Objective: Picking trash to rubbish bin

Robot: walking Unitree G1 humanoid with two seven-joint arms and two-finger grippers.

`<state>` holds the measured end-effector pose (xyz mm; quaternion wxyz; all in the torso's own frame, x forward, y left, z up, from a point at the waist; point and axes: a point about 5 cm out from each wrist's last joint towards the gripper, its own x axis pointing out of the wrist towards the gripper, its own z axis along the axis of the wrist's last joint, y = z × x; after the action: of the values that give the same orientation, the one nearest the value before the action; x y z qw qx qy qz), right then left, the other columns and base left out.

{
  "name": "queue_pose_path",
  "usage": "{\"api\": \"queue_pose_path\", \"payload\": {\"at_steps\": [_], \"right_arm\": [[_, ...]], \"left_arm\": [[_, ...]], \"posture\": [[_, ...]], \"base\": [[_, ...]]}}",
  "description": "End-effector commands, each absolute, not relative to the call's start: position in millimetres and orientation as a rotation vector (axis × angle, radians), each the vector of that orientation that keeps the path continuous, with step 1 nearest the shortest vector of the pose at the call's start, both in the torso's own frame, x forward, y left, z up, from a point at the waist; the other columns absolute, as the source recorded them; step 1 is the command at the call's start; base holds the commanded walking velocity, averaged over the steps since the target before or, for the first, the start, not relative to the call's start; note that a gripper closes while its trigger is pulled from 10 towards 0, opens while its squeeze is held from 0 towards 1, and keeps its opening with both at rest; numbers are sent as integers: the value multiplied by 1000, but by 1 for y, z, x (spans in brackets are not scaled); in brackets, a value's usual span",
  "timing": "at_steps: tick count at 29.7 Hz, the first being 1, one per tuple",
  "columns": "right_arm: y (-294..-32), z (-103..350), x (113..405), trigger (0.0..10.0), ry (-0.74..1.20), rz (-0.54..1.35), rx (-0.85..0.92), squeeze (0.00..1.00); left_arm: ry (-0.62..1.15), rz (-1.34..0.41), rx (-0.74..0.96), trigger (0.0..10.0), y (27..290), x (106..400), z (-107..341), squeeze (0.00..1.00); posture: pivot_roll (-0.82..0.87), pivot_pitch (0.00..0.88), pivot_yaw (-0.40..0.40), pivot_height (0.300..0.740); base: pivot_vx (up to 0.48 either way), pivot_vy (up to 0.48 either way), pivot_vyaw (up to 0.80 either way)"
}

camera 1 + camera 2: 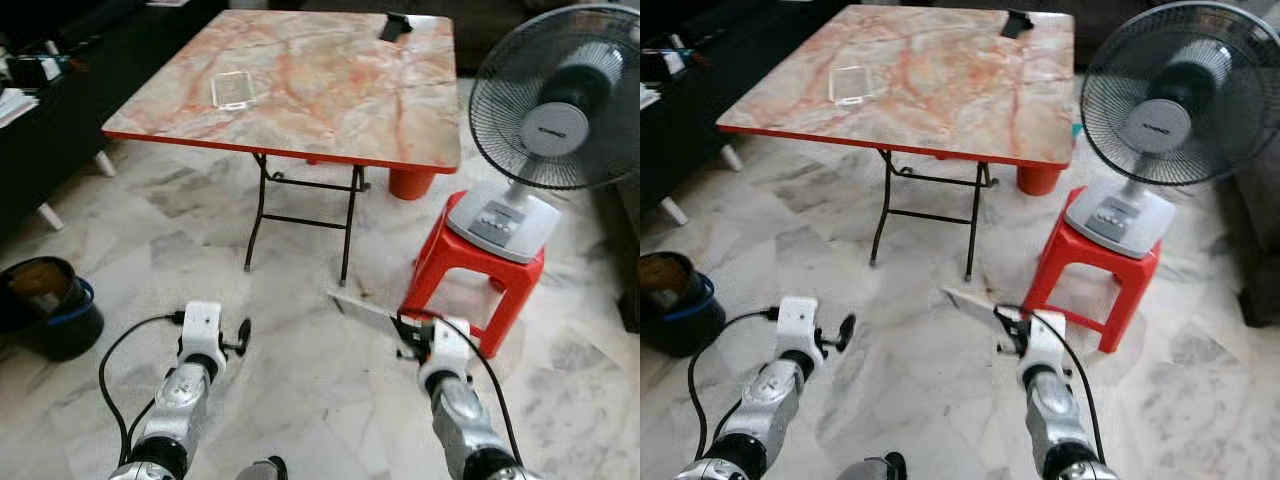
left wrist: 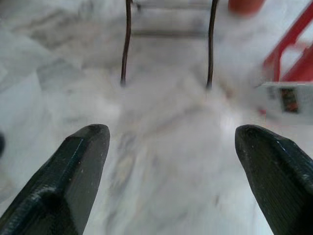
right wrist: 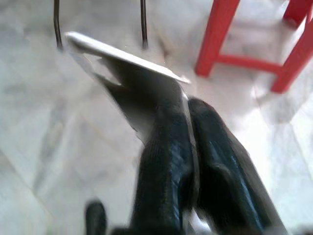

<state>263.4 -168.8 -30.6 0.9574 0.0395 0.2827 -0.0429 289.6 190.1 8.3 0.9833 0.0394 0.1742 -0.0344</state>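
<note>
White marble floor (image 1: 300, 400) runs under everything, with a folding table (image 1: 330, 90) topped in orange marbling ahead of me and a red plastic stool (image 1: 478, 275) to my right carrying a standing fan (image 1: 555, 110). Off to my left, on the floor, sits the dark rubbish bin (image 1: 45, 305) with its blue rim.

My right gripper (image 3: 188, 142) is clamped on the trash (image 3: 122, 73) — a thin, flat, pale piece, something like card or stiff wrapper, pinched at one end between the two black fingers (image 3: 164, 161). It juts forward from the fingertips above the floor, just beside the stool's near leg, and touches nothing else. It keeps a fairly straight edge along its length, so I judge it stiff enough not to droop, yet very light. Light and flat means it could twist or slide out if I swing fast, and the smooth face looks slippery. I hold it near one end, so the free end has leverage; a grip nearer the middle would be steadier, though this one looks secure enough for a slow carry.

My left gripper (image 2: 171, 142) is spread wide and holds nothing, hovering over bare floor on the bin's side.

The bin stands well apart from the trash — I would have to turn left and reach over its mouth before letting go.
</note>
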Motion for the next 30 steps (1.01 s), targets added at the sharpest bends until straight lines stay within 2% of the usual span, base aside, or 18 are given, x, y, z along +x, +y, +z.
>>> {"api": "queue_pose_path", "payload": {"at_steps": [1,6,11,16,30], "right_arm": [[-176,-42,249,10000,651,-113,30,0],[-180,-63,221,10000,782,-106,-79,0],[-178,-74,201,10000,850,-107,-100,0],[-173,-80,193,10000,879,-75,-122,0],[-173,-77,198,10000,864,-68,-134,0]], "left_arm": [[506,-30,137,10000,206,265,-18,0],[685,113,136,10000,231,225,-47,0],[742,199,91,10000,238,204,-59,0],[741,196,77,10000,236,201,-60,0],[729,172,85,10000,231,204,-60,0]], "posture": [[94,155,31,740],[96,152,32,740],[105,152,29,740],[110,155,27,740],[99,155,22,740]], "base": [[0,0,619],[0,0,774],[0,0,788],[0,0,788],[0,0,788]]}}
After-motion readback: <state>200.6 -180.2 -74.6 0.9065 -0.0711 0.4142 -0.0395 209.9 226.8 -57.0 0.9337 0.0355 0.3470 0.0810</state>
